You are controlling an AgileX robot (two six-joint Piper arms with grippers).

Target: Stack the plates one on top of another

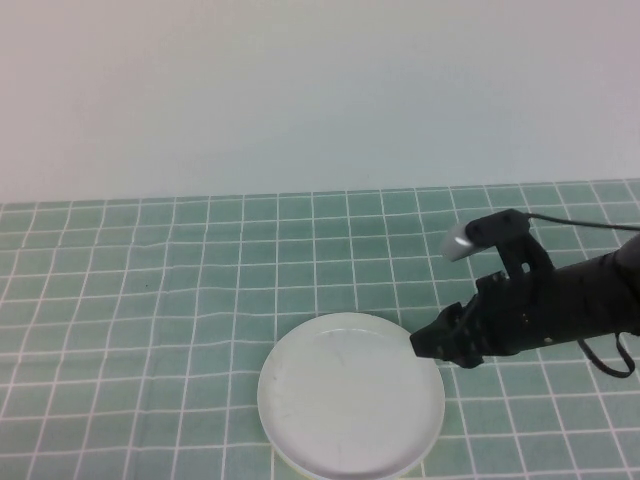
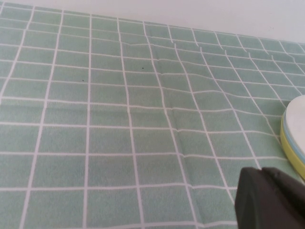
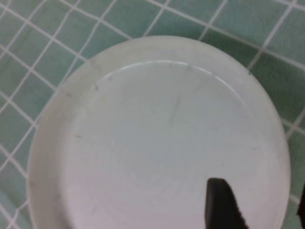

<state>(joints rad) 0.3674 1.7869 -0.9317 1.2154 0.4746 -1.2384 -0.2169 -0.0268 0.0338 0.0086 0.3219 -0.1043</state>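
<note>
A stack of plates is seen near the front edge of the desk (image 1: pixel 150 300), a little right of centre in the high view. The white plate (image 1: pixel 351 395) lies on top, face up, its shallow well bare. In the left wrist view the edge of the stack is shown from the side: the white plate (image 2: pixel 296 107) is uppermost, a thin light blue plate (image 2: pixel 289 138) is seen directly beneath it, and the yellow plate (image 2: pixel 291 152) is at the bottom, resting on the desk. The three rims are lined up closely, one upon another.

The desk is covered by a green cloth (image 2: pixel 119 119) ruled with white lines in a grid, with slight creases in it.

The right gripper (image 1: pixel 425 343) is reached in from the right side and is held at the right rim of the white plate, just above it. In the right wrist view one dark finger (image 3: pixel 220 202) is seen over the inside of the plate near its rim; the jaws are spread wide and nothing is held between them.

The left gripper (image 2: pixel 271 198) is shown only as a dark tip in its own wrist view, well above the cloth and just beside the stack, apart from it. Its jaws are closed together on nothing.
</note>
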